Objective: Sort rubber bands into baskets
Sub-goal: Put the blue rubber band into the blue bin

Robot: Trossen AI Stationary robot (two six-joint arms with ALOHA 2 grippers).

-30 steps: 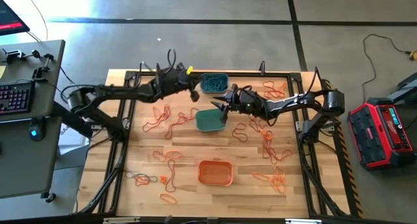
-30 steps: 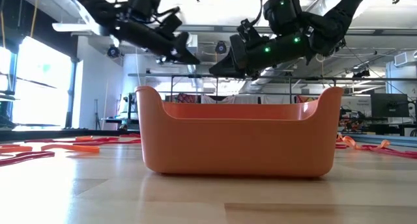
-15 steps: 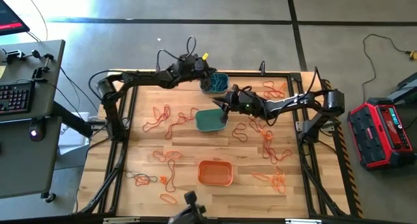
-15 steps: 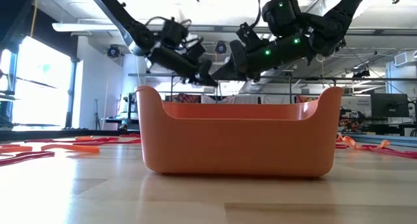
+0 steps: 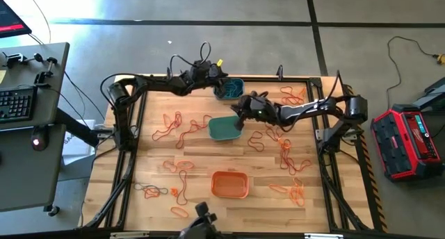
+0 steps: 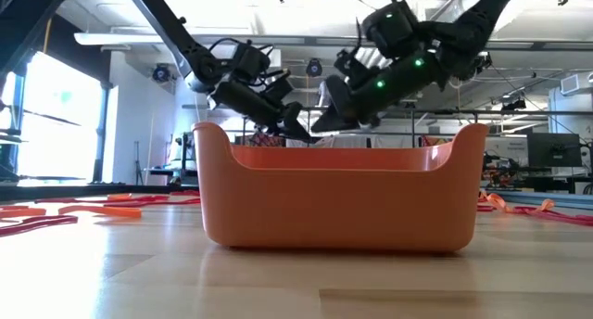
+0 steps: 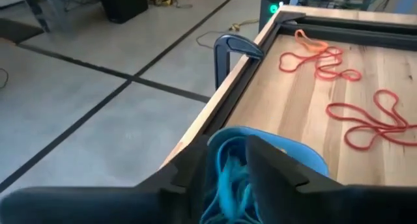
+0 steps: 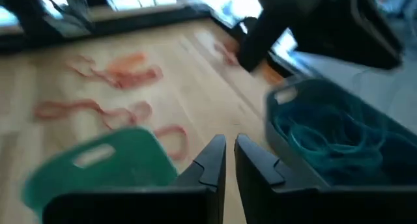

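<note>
Wooden table (image 5: 201,171), thin orange rubber bands (image 5: 182,130) scattered, left hand (image 7: 228,160) apart, right hand (image 8: 228,157) nearly together.

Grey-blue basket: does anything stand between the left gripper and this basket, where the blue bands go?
Nothing visible does. The left gripper hangs right over the grey-blue basket, and only blue rubber bands show between its jaws. The right gripper is aside, near the teal-green basket.

We hold our left gripper (image 5: 221,84) at the worktop's far edge, jaws parted; our right gripper (image 5: 238,108) sits mid-worktop, jaws nearly closed.
</note>
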